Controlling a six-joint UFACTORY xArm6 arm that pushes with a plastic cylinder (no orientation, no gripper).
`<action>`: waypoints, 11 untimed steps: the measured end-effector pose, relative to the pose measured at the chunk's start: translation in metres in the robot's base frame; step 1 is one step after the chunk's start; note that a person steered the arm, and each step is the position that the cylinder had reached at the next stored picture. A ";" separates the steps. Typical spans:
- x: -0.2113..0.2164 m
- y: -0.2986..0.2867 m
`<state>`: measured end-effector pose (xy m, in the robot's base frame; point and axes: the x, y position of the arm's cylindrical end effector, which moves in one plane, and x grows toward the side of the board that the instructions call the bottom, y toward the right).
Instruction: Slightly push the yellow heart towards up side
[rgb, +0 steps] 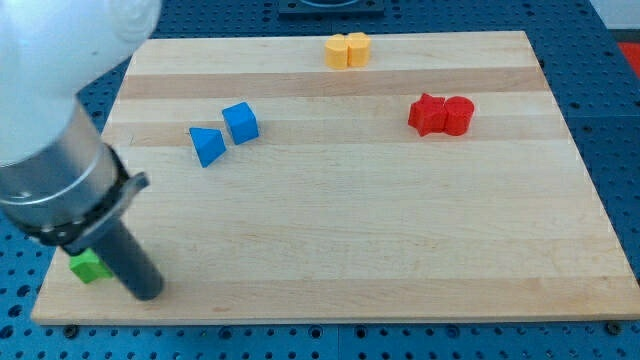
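Hearts (347, 50) top, cube (241, 122) left

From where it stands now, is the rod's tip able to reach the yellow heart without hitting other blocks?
Probably yes. My tip is at the view's bottom left beside the green block; the yellow heart sits at the top edge. Passing right of the blue blocks looks free.

Board centre open; blue blocks (224, 133) (a pair) left, red blocks (441, 115) right flank path toward yellow blocks (347, 50).
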<state>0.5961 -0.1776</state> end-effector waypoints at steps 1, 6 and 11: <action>-0.014 0.059; -0.196 0.187; -0.348 0.182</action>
